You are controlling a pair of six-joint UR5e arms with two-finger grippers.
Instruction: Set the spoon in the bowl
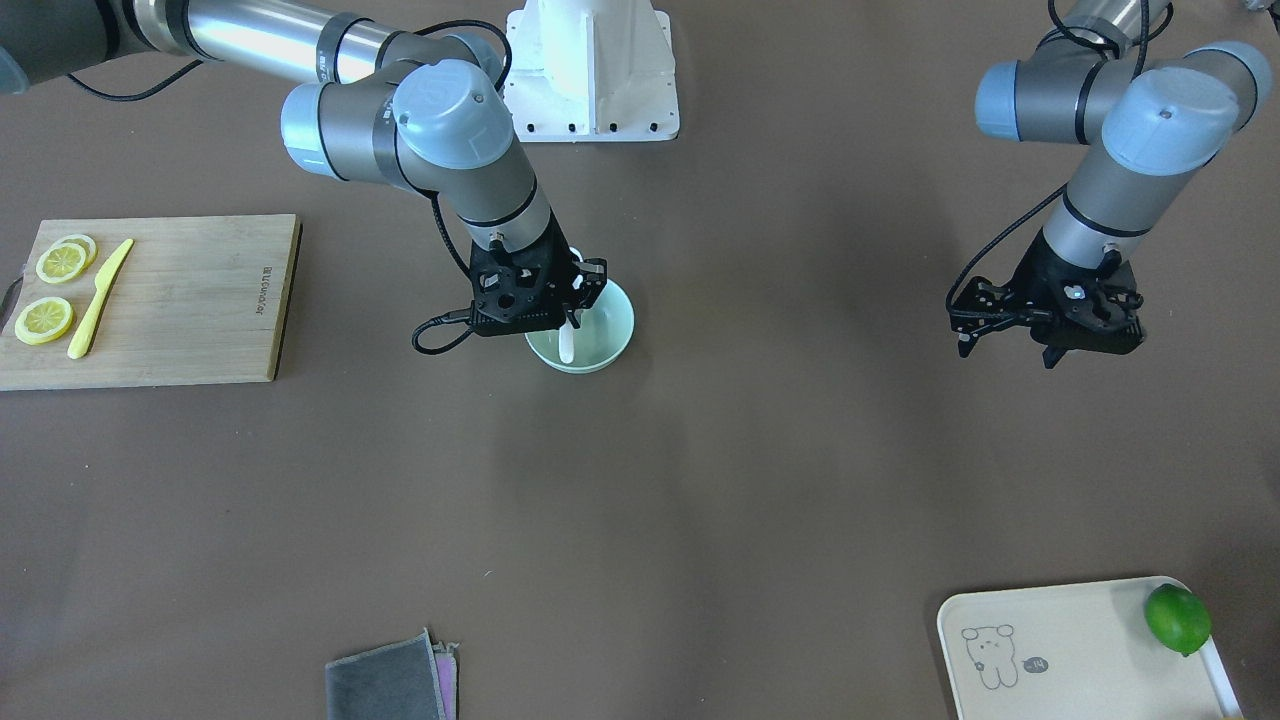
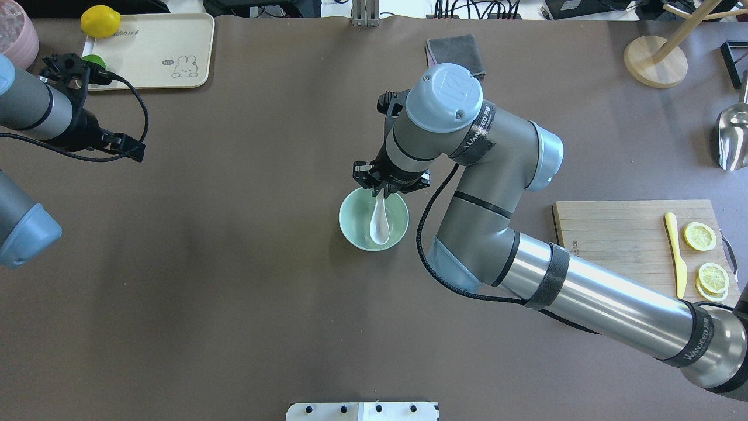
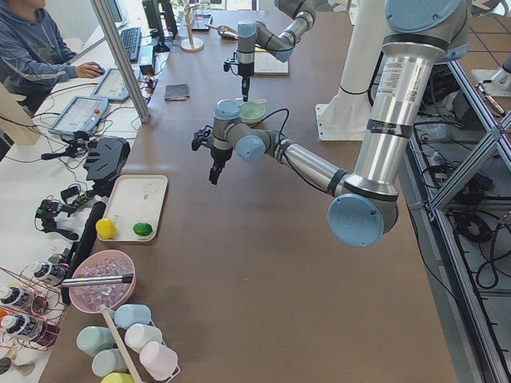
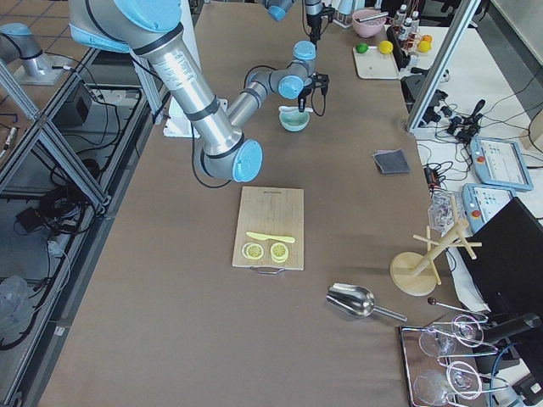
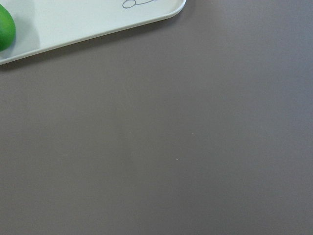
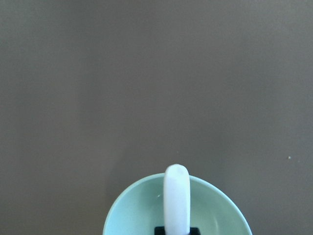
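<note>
Sitting on brown table [image 2: 234, 304], bowl [image 2: 353, 227], spoon [image 2: 380, 226] held over it, cutting board [image 2: 613, 234]

1. From the front-facing camera, the right gripper [image 1: 575, 318] hides most of the spoon [image 1: 567, 345]; only a white stub shows over the bowl [image 1: 612, 352].
2. The right wrist view's bottom edge cuts off the bowl and the spoon's lower end.
3. In the left wrist view, the picture's edges cut off the lime [image 5: 5, 29] and the tray [image 5: 73, 19].
</note>
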